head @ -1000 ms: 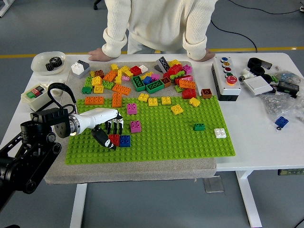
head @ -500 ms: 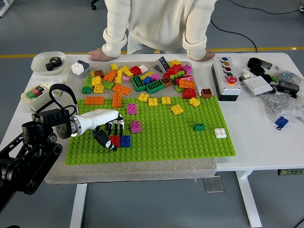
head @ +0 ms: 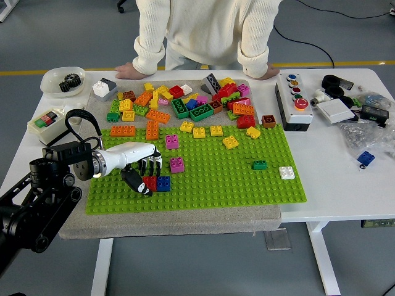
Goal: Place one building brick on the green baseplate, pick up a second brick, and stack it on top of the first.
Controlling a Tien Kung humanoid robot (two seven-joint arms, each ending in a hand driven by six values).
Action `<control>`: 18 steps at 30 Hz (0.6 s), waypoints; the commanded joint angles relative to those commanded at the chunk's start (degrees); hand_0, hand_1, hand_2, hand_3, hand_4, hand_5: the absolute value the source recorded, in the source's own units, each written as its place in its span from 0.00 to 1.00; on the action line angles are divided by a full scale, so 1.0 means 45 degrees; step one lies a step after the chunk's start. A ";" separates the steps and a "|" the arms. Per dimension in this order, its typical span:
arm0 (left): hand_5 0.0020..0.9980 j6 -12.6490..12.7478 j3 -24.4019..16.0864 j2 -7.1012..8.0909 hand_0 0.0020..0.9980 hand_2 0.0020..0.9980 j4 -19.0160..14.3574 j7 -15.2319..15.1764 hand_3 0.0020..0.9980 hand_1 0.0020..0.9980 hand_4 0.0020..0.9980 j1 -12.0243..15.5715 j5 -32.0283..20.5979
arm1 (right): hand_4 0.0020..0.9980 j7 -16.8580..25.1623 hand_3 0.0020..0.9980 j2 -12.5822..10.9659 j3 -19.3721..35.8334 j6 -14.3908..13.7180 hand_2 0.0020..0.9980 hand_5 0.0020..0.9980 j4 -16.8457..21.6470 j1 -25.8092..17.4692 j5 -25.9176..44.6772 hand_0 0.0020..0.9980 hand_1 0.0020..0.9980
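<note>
No text, label, brand, number or sign can be read on anything in view.

Green baseplate, red brick, blue brick, white table.

One cam only, head view, sitting high on the robot's side and looking fwd and down over the bench. Near edge is running along the bottom, a person is standing at the far side up top. Mid distance, whole green baseplate is fitting in frame.
</note>
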 joint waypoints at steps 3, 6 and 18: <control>0.00 -0.0079 -0.0028 0.0007 0.43 0.38 -0.0012 -0.0032 0.46 0.36 0.93 -0.0020 0.0000 | 0.82 0.0003 0.60 0.0004 -0.0003 0.0002 0.72 0.41 0.0000 0.0003 0.0002 0.74 0.64; 0.00 -0.0103 -0.0049 0.0001 0.45 0.41 -0.0013 -0.0062 0.50 0.38 0.95 -0.0027 0.0000 | 0.82 0.0001 0.60 0.0004 0.0004 0.0003 0.72 0.41 0.0000 0.0001 -0.0003 0.74 0.64; 0.00 -0.0203 -0.0094 -0.0011 0.44 0.45 0.0011 -0.0085 0.52 0.38 1.00 -0.0057 0.0000 | 0.82 0.0004 0.60 0.0004 0.0004 0.0001 0.72 0.41 0.0000 0.0011 0.0009 0.74 0.64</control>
